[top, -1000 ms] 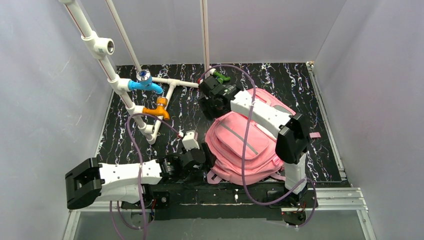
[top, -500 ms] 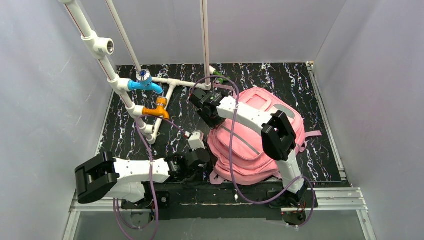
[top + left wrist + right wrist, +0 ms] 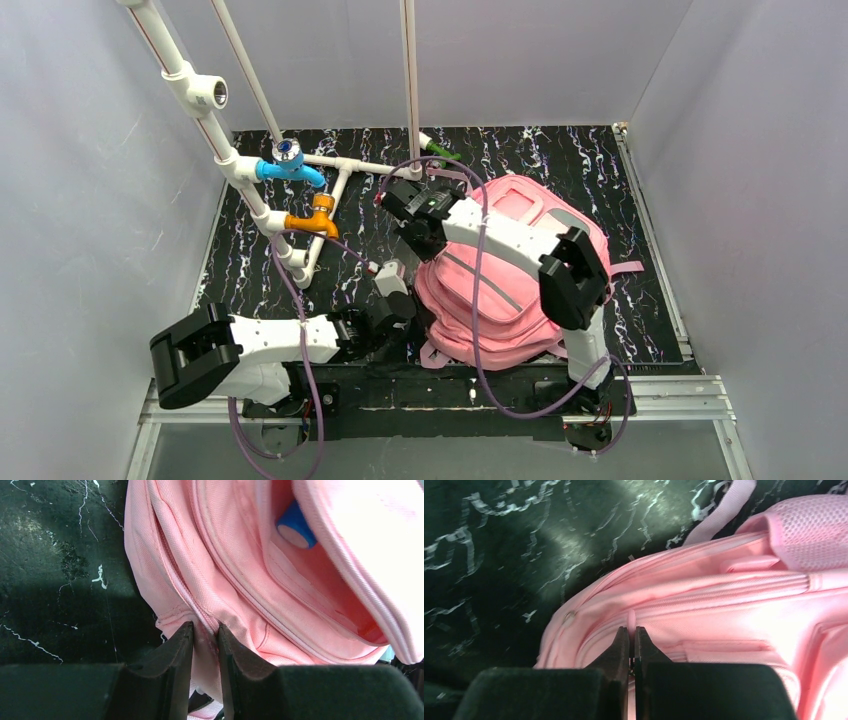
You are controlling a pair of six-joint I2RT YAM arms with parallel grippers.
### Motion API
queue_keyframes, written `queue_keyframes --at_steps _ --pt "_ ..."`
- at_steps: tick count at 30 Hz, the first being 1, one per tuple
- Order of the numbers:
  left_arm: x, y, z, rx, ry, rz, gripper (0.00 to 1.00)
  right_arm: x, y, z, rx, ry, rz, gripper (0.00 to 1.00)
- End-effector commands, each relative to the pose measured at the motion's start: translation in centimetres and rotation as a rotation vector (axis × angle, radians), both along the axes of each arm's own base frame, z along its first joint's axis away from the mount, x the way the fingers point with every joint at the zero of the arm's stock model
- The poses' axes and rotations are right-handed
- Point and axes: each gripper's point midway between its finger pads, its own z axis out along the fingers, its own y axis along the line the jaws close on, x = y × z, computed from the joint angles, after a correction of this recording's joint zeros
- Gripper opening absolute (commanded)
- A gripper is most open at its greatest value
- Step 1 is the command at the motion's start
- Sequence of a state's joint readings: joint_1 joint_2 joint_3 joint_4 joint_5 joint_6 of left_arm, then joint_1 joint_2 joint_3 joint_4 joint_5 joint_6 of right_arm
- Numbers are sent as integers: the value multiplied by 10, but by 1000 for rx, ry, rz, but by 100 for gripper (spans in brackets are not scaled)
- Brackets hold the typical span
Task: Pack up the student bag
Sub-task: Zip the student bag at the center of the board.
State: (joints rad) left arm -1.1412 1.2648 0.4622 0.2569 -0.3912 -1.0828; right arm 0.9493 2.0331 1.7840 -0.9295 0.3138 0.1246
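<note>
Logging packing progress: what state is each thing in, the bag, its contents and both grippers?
student bag: one compartment gaping open.
blue cylinder: inside the open compartment.
left gripper: shut on the bag's lower seam.
right gripper: shut on a thin pink tab of the bag, likely a zip pull.

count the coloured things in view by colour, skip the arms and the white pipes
pink: 1, the student bag
blue: 2, the pipe valve and the cylinder inside the bag
orange: 1, the lower pipe fitting
green: 1, the far pipe fitting
total: 5
</note>
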Motion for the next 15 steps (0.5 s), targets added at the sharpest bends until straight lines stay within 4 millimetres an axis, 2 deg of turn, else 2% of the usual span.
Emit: queue_keyframes --at_steps 1,4,7,11,15 --pt "15 8 -2 -24 -14 60 0 -50 39 34 325 139 115 1" --pt "20 8 8 -61 -52 70 0 -87 52 36 490 251 259 1" --pt "25 13 21 -78 -101 88 0 -118 45 34 559 326 384 1" --pt "29 19 41 -127 -146 114 0 -142 15 25 528 347 495 2" --pt "31 22 66 -178 -202 119 0 -145 -25 14 409 257 605 2"
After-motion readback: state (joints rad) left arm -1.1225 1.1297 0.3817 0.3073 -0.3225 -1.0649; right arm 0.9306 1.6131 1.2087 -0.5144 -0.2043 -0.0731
